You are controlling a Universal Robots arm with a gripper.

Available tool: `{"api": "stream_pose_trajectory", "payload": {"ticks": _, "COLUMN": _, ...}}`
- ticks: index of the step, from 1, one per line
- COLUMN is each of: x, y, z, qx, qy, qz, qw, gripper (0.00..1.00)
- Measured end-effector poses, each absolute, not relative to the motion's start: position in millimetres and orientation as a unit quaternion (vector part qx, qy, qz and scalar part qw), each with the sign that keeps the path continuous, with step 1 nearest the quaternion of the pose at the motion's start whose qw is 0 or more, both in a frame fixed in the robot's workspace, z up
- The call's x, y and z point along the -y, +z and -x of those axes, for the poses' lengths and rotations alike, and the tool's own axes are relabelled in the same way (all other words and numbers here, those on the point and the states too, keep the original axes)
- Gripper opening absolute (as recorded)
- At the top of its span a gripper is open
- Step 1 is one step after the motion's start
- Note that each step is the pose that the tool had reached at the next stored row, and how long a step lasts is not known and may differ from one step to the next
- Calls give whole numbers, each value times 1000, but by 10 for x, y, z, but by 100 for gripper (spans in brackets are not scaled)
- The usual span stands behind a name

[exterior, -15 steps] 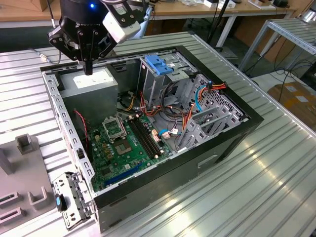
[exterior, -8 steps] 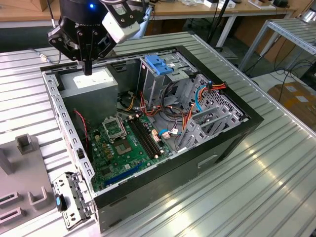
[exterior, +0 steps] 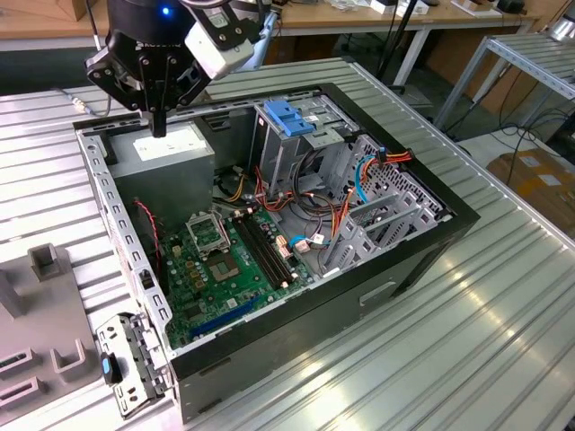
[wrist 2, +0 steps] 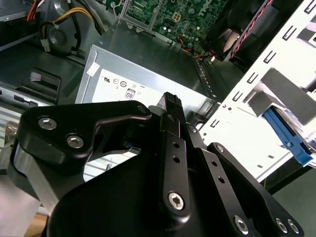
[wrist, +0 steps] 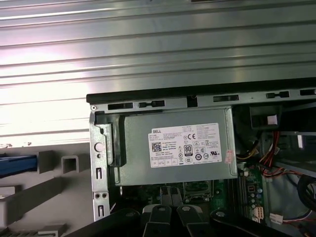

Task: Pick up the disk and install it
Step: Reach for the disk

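Gripper (exterior: 160, 130) hangs with fingers pressed together and nothing between them, just above the grey power supply (exterior: 171, 151) inside the open computer case (exterior: 296, 346). Outside the case wall, the disk (wrist: 15, 165) sits on the grey holder (wrist: 49, 192), with its blue rail visible.

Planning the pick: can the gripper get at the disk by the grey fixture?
Probably yes: the disk lies outside the case, uncovered; the gripper hangs over the power supply, case wall between.
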State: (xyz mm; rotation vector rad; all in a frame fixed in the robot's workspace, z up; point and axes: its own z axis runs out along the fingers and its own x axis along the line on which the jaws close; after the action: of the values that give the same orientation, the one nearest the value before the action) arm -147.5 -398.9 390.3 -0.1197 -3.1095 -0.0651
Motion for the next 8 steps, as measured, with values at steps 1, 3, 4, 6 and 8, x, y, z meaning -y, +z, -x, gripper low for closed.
{"api": "stream_pose_trajectory", "payload": {"ticks": 1, "x": 3989, "y": 3902, "z": 1476, "qx": 999, "qy": -21, "qz": 38, "qw": 15, "gripper": 11}}
{"api": "stream_pose_trajectory", "payload": {"ticks": 3, "x": 3989, "y": 3902, "z": 1478, "qx": 999, "qy": -21, "qz": 38, "qw": 16, "gripper": 11}}
{"api": "stream_pose_trajectory", "payload": {"ticks": 4, "x": 3989, "y": 3902, "z": 1478, "qx": 999, "qy": -21, "qz": 38, "qw": 16, "gripper": 11}}
{"api": "stream_pose_trajectory", "payload": {"ticks": 6, "x": 3989, "y": 3901, "z": 1478, "qx": 999, "qy": -21, "qz": 39, "qw": 17, "gripper": 11}}
{"api": "stream_pose_trajectory", "payload": {"ticks": 8, "x": 3989, "y": 3901, "z": 1478, "qx": 999, "qy": -21, "qz": 39, "qw": 17, "gripper": 11}}
